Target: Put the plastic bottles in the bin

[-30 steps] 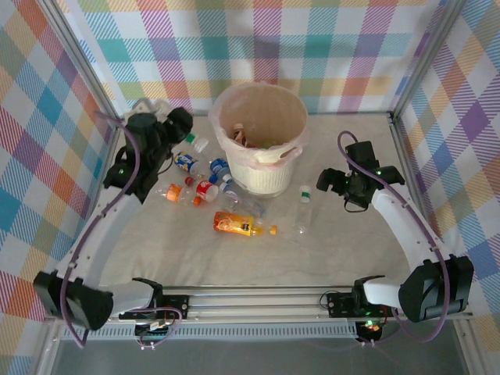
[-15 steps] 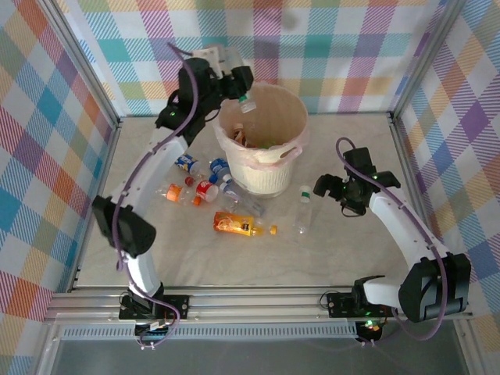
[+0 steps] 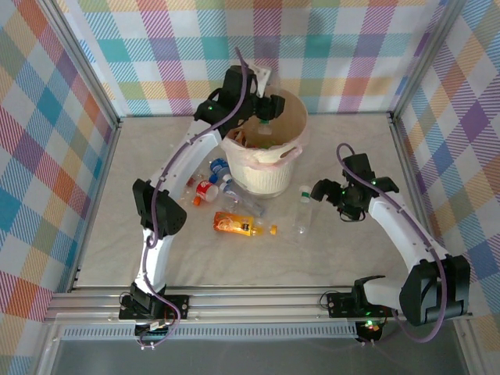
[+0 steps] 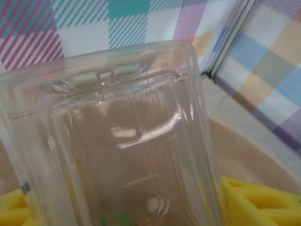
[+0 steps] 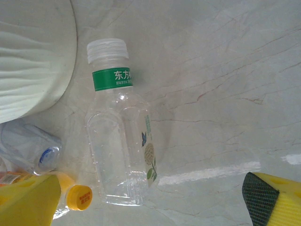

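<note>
Top view: left jaws clamp clear bottle (image 3: 266, 125) over the bin (image 3: 266, 176); right jaws near green-label bottle (image 3: 304, 205) on worktop (image 3: 351, 258) | Left wrist: jaws clamped on clear bottle (image 4: 117, 141) | Right wrist: jaws wide apart, green-label bottle (image 5: 120, 136) lying between them.

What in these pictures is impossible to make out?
- Top view: what lies in the bin, partly hidden under the left gripper and too small to identify.
- Left wrist view: the lower part of the clear bottle, cut off by the bottom edge.
- Right wrist view: the body of the orange-capped bottle, hidden behind a yellow finger pad.
</note>
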`<state>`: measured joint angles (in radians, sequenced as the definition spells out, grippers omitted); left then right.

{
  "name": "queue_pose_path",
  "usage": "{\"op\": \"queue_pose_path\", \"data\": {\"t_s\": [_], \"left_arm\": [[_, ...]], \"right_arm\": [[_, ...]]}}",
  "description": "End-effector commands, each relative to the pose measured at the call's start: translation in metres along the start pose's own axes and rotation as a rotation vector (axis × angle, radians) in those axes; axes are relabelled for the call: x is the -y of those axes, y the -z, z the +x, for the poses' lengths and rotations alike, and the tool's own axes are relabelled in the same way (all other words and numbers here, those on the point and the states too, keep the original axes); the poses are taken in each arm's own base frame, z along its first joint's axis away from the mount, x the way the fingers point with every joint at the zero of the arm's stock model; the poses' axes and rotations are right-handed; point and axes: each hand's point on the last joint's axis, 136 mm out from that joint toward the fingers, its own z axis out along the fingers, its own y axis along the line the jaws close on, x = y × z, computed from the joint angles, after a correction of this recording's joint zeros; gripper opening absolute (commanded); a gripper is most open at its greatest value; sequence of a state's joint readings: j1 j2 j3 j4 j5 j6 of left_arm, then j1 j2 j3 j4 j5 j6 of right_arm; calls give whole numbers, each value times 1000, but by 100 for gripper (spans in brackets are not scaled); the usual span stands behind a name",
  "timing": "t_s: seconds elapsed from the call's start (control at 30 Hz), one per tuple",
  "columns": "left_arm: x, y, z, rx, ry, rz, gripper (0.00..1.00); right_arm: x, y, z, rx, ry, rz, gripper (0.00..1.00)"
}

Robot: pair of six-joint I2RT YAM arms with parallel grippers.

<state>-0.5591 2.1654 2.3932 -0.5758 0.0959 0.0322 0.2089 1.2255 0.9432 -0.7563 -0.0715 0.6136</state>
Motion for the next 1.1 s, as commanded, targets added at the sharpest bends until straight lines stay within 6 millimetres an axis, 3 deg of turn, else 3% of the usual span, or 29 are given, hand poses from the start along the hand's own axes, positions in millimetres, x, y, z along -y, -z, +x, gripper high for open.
{"op": "queue_pose_path", "data": {"t_s": [0.0,0.3,0.43,0.53,0.77,1.07], "left_arm": [[-2,4,8,-51,-98,-19,59],[-7,-8,36,-144,-153,-29,74],[-9,-9,37,-147,-148,-39,89],[-8,-6,33,-135,-149,-40,100],[-5,9,13,-85,-133,-48,100],[12,56,-27,16,-98,-28,100]], "right_arm": [[-6,3,3,1,-17,-48,100],[-12,-10,14,-43,-45,-116,100],[-12,-15,18,-57,-55,-131,100],[-11,-18,21,-68,-57,-132,100],[-13,-23,26,-74,-48,-137,100],[-16,-29,30,-83,-1,-91,100]]}}
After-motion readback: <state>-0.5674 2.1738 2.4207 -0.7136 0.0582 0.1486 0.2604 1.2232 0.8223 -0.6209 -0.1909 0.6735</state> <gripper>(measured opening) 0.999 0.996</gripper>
